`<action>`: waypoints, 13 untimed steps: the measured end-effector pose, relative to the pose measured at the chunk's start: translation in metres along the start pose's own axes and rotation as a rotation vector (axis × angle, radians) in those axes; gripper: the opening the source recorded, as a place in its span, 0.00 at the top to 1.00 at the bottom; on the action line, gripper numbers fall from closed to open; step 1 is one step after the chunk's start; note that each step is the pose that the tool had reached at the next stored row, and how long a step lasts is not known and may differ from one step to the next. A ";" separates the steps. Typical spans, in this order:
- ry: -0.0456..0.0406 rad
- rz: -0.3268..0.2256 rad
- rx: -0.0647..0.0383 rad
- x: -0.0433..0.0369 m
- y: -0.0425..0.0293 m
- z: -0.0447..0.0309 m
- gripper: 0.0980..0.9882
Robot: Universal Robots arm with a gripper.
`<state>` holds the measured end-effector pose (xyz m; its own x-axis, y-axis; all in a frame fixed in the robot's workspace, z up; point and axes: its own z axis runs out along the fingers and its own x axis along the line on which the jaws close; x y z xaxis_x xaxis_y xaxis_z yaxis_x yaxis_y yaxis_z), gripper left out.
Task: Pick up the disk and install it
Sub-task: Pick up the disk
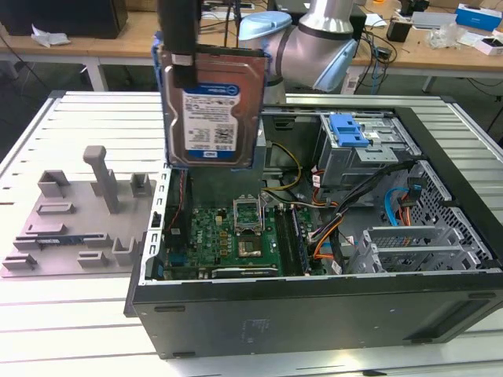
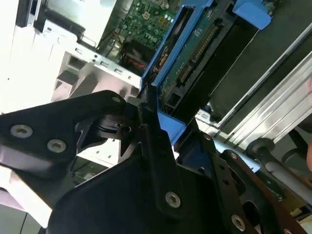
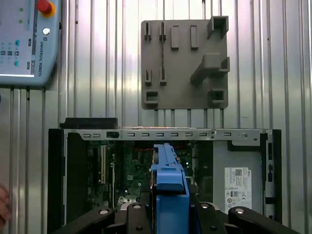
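Disk (image 1: 211,106): in the exterior view, hanging upright, long axis vertical, pinched at its top by the gripper (image 1: 187,67) above the open computer case (image 1: 314,310), drive cage (image 1: 361,149) toward the exterior view's right. In the second wrist view, fingers (image 2: 156,146) clamped on its blue rail bracket (image 2: 168,48). In the first wrist view, edge-on over the motherboard (image 3: 126,165).

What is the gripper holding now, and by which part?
The gripper holds the disk by its top end, across the blue bracket.
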<state>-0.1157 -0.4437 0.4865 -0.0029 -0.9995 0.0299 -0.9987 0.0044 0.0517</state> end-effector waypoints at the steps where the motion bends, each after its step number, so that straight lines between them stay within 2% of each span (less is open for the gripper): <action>1: 0.0000 0.000 -0.001 0.0022 -0.0089 -0.0003 0.70; 5: 0.0000 -0.001 -0.002 0.0069 -0.0278 -0.0013 0.70; 8: 0.0003 -0.004 -0.004 0.0119 -0.0527 -0.0026 0.70; 13: 0.0005 -0.008 -0.005 0.0156 -0.0738 -0.0038 0.70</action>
<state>-0.0418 -0.4595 0.4869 0.0047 -0.9995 0.0300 -0.9984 -0.0030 0.0565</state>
